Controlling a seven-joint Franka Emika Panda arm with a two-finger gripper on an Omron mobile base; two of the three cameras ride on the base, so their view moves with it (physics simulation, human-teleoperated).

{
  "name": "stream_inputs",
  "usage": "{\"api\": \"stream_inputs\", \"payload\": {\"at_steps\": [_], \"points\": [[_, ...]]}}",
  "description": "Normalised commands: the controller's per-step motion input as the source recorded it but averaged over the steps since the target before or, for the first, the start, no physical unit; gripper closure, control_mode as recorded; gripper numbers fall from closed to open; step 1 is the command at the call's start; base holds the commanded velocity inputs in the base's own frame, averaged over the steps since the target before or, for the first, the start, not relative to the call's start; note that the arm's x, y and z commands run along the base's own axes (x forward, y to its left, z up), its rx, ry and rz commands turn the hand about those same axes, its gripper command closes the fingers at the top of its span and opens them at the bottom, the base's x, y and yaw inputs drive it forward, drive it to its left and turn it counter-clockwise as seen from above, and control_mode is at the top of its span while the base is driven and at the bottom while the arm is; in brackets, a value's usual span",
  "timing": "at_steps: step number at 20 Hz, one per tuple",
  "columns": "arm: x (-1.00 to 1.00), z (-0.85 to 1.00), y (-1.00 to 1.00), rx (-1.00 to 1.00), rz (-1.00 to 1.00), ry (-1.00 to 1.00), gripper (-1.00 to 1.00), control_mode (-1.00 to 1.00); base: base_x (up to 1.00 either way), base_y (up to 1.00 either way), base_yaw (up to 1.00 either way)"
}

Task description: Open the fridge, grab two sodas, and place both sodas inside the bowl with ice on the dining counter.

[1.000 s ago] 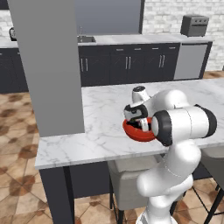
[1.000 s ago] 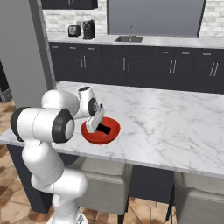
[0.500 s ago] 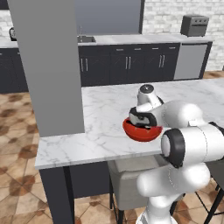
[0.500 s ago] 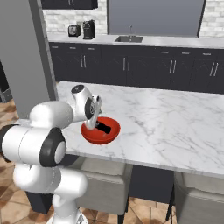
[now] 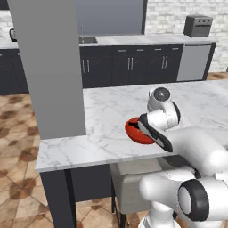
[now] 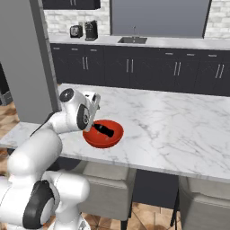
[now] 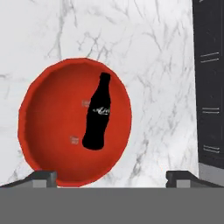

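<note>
The red bowl with ice [image 7: 48, 113] sits on the white marble dining counter [image 7: 162, 65], with a few pale bits on its floor. One dark soda [image 7: 97, 118], shaped like a small bottle, lies on its side in the bowl. My gripper [image 7: 113, 178] hangs open just above the bowl's near rim, and nothing is between its fingertips [image 7: 43, 176]. From the right base view the bowl [image 6: 105, 140] with the soda [image 6: 103, 131] is just right of my hand. In the left base view my hand covers the right part of the bowl [image 5: 132, 129]. The tall grey pillar [image 5: 46, 67] rises at the left.
Dark cabinets [image 6: 148, 72] with a sink [image 6: 133, 40] line the back wall. A toaster [image 6: 75, 31] and a coffee machine [image 6: 91, 30] stand on that worktop. Padded stools [image 6: 108, 184] are tucked under the dining counter [image 6: 179, 130]. The marble right of the bowl is bare.
My elbow and upper arm have swung down and outward toward the base, while the hand stays over the bowl. The soda lies still in the bowl.
</note>
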Motion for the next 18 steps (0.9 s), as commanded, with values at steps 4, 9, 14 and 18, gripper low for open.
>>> {"api": "stream_inputs", "payload": {"at_steps": [4, 9, 14, 18], "points": [[-0.81, 0.41, 0.21, 0.27, -0.24, -0.22, -1.0, -1.0, 0.0, 0.0, 0.0], [-0.84, 0.41, 0.29, 0.3, -0.25, -0.18, -1.0, -1.0, 0.0, 0.0, 0.0], [-0.88, 0.46, 0.21, 0.33, -0.25, -0.09, -1.0, -1.0, 0.0, 0.0, 0.0], [-0.98, 0.44, 0.05, 0.36, -0.2, -0.04, -1.0, -1.0, 0.0, 0.0, 0.0]]}}
